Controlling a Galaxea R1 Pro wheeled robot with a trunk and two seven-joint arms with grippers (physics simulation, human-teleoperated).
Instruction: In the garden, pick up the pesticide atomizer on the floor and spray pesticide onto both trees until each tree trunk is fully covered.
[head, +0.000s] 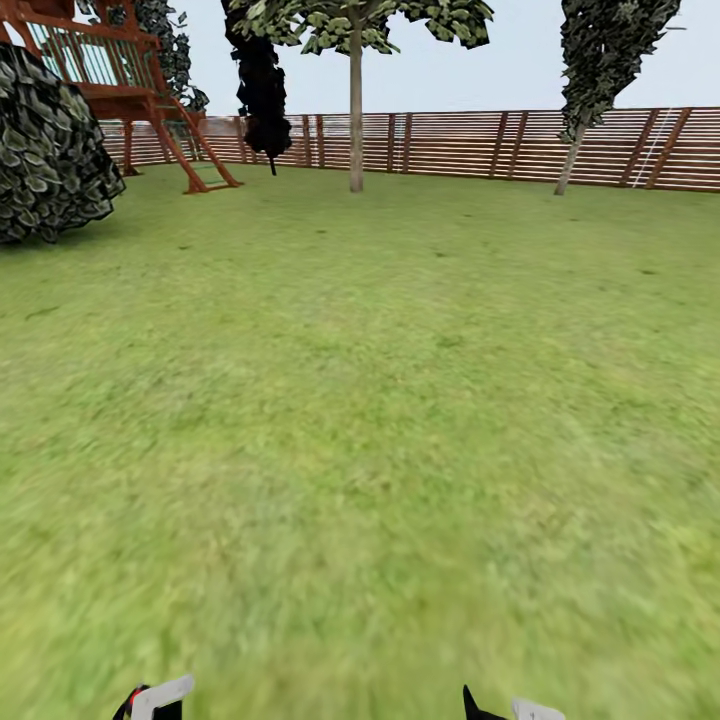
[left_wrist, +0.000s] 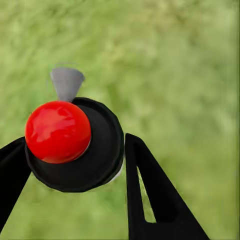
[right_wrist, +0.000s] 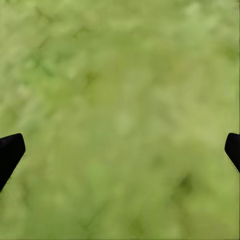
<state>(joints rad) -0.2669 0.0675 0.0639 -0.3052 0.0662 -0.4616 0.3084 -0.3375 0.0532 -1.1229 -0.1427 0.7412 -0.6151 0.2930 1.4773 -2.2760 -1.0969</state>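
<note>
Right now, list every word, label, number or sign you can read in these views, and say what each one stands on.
None can be read in any view.
The atomizer held in the left hand shows a plain red knob, a black cap and a grey nozzle, with no label facing the camera.
The wooden fence and the play structure carry no signs.
The right hand is open over bare lawn.
</note>
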